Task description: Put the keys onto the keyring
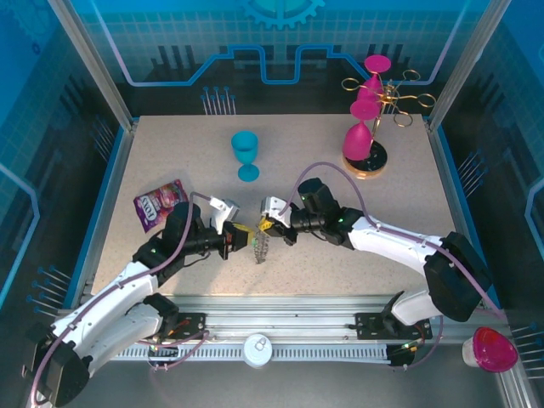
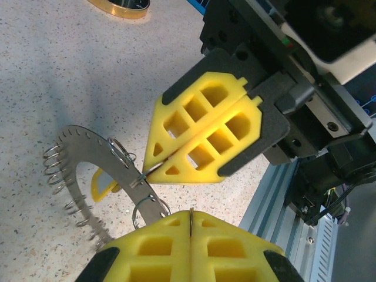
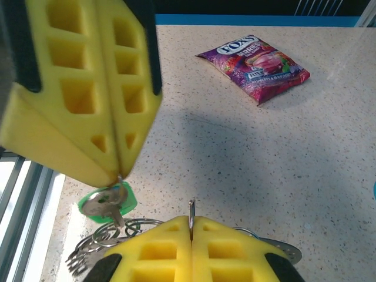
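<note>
A speckled beige tabletop [image 1: 170, 153] sits inside blue circuit-patterned walls [image 1: 170, 42] (aluminium rail [image 1: 297, 304] along the near edge).

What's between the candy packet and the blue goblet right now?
Nothing: the table is bare between the candy packet and the blue goblet, as the top view shows.

The keyring [image 2: 88, 147] is a thin, flat grey metal arc punched with small holes, with little wire loops strung along its edge. It is held nearly upright over the near middle of the table [image 1: 382, 187]. The keys [image 3: 104, 205] are small and silvery with a green tag [image 3: 126, 202]. They dangle just beside it, and a yellow piece [image 2: 104, 185] shows behind the arc.
</note>
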Action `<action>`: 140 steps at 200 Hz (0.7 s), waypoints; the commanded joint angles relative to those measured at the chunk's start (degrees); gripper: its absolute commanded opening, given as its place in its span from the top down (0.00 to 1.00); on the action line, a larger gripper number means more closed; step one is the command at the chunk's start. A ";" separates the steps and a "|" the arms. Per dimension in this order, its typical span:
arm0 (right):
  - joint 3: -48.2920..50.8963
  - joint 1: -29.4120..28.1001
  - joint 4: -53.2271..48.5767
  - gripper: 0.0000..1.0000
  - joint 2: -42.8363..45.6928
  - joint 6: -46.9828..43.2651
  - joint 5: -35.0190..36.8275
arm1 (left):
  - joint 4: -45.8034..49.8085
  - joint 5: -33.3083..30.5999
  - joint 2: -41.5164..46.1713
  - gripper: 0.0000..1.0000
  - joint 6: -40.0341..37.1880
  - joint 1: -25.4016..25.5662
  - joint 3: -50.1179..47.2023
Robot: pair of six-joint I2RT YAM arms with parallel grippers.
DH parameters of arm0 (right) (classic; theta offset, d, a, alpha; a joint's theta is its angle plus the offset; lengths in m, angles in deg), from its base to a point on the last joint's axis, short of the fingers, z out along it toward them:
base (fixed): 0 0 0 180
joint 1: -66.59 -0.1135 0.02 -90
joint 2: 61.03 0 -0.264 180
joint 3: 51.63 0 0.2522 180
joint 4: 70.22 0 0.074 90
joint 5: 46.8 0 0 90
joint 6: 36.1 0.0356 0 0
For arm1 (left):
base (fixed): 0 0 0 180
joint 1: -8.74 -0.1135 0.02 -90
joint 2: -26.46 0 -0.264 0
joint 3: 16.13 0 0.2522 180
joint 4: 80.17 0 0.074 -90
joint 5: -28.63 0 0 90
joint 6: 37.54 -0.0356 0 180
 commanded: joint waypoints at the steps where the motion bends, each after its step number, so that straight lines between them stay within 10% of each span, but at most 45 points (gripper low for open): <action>1: 0.52 -1.13 1.00 1.00 2.12 -1.64 -0.39 | 0.54 0.28 -0.93 1.00 -0.32 -0.50 1.58; 140: 0.52 -3.05 -0.71 1.00 2.74 -3.08 -0.32 | 0.32 -3.80 -1.89 1.00 0.83 -1.12 1.62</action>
